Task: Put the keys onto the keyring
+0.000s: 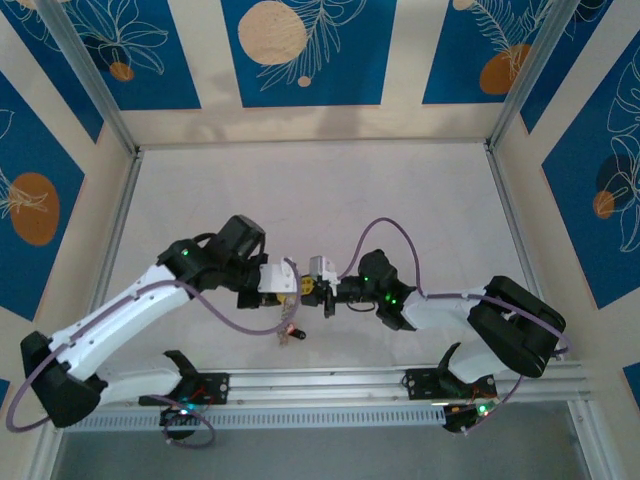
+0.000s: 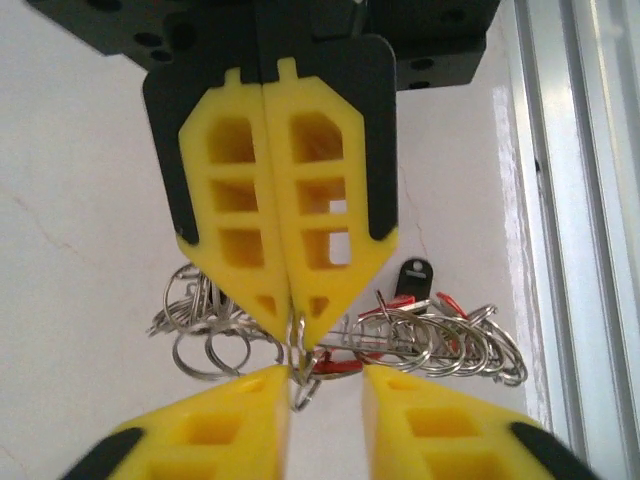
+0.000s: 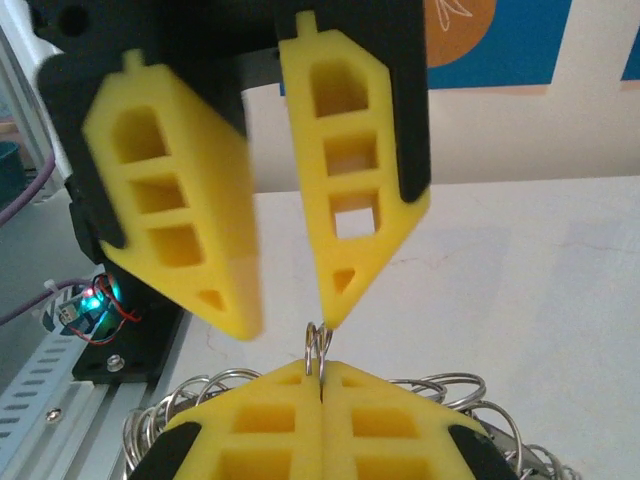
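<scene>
The right gripper (image 2: 293, 318) fills the top of the left wrist view. Its 2 yellow fingers are pressed together, their tips pinching 1 small wire loop (image 2: 298, 348) of the keyring (image 2: 440, 345). The rest of the keyring hangs behind and below the tips as a tangle of silvery loops that spreads to both sides. Among the loops are the keys: 2 or more red heads (image 2: 395, 304) and 1 black head (image 2: 413, 272), the black one highest and to the right. This view gives those colours most clearly.

The right wrist view meets the same pinch from the opposite side. The right gripper's closed fingers come up from the bottom edge, and the small loop stands above them. The left gripper (image 3: 288, 322) has its 2 fingers spread apart. One fingertip (image 3: 338, 300) is just beside the loop, and I cannot tell whether it touches. Silvery loops curl out below.

From the top external camera the 2 grippers meet tip to tip above the white table (image 1: 320, 200), near its front edge. The bundle dangles just under them as a small reddish cluster, too small to sort out.
</scene>
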Motion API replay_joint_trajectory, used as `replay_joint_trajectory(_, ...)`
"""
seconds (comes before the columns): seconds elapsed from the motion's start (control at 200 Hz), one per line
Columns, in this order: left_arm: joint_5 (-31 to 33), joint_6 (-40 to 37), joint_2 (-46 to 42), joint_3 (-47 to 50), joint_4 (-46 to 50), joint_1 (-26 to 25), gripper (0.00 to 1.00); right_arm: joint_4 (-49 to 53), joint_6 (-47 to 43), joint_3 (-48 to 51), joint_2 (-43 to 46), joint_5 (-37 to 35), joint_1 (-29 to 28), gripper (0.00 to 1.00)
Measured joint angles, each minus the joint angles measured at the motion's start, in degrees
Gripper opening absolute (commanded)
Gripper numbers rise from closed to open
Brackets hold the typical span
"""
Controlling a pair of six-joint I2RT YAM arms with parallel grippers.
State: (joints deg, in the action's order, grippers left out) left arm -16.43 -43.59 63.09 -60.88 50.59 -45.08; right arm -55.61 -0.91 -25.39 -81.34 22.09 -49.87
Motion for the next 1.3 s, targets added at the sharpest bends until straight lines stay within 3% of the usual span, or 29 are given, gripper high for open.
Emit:
replay_joint_trajectory(0.33,-1.46,1.49,-6.16,6.21,-6.14,0.35,0.32,-5.29,-0.26,3.72,1.77,0.04,0.39,0.00)
replay_joint_trajectory(0.575,-0.90,5.18,-8.44,13.75,-17.22,0.35,0.31,-7.04,-1.07,3.78,2.05,0.26,0.39,0.00)
replay_joint_trajectory(0.955,0.20,5.33,-8.39,14.29,-21.22,0.46,0.00,-6.45,-2.58,3.82,2.82,0.42,0.61,0.00)
replay_joint_trajectory(1.3,-0.48,2.73,-7.06,14.25,-20.90,0.46,0.00,-6.60,-3.39,4.55,3.58,-0.22,0.76,0.00)
